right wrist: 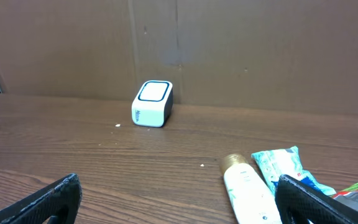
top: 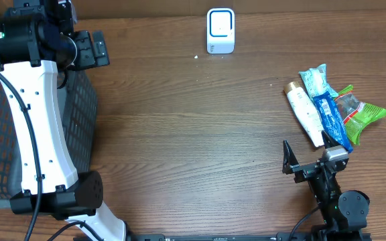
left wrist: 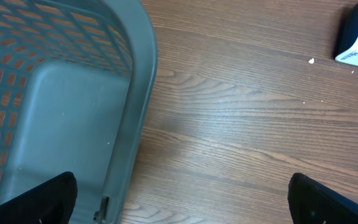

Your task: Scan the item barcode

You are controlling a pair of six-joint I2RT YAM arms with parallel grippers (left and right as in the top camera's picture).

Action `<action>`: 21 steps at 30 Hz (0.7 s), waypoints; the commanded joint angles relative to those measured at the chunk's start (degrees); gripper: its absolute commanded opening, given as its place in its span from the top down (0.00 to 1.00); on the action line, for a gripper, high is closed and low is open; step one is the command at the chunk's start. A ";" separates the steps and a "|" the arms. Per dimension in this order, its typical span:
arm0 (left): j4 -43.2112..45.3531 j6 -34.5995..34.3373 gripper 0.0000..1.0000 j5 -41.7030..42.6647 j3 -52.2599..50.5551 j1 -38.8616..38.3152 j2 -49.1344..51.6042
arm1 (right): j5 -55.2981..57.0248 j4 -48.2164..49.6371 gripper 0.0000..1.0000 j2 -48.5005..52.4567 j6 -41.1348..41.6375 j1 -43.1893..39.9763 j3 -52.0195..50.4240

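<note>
Left pincer (left wrist: 185,208) and right pincer (right wrist: 179,208) are gaping open, empty. Packets (top: 332,117) are bunching against the white tube (top: 303,110), so grabbing is risking snagging two items or covering a barcode.

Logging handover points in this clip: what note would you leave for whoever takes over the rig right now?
Left gripper: open, empty, beside the grey basket rim.
Right gripper: open, empty, just short of the item pile.
White barcode scanner: far side of the table.
White tube, blue packet, pale-blue packet, green packet: piled at right.
Done: nothing held yet.
Left: pick an item, show its barcode to the scanner.
</note>
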 commanded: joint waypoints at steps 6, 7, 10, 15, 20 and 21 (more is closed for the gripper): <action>-0.04 -0.39 0.00 -0.59 0.83 -0.76 -1.95 | 0.57 0.20 0.00 -0.37 0.04 -0.26 -0.59; -0.20 -0.63 0.00 -0.07 0.59 -0.98 -2.56 | 0.57 0.20 0.00 -0.37 0.02 -0.26 -0.59; 7.89 -1.81 0.00 3.43 -7.23 -1.75 -8.00 | 0.57 0.20 0.00 -0.37 0.04 -0.26 -0.59; 36.92 1.64 0.00 6.21 -44.26 -4.20 -29.75 | 0.57 0.20 0.00 -0.37 0.04 -0.26 -0.59; 58.95 8.04 0.00 6.23 -77.09 -4.50 -51.93 | 0.57 0.20 0.00 -0.37 0.02 -0.26 -0.59; 64.50 8.72 0.00 6.21 -85.37 -4.50 -57.99 | 0.57 0.20 0.00 -0.37 0.02 -0.26 -0.59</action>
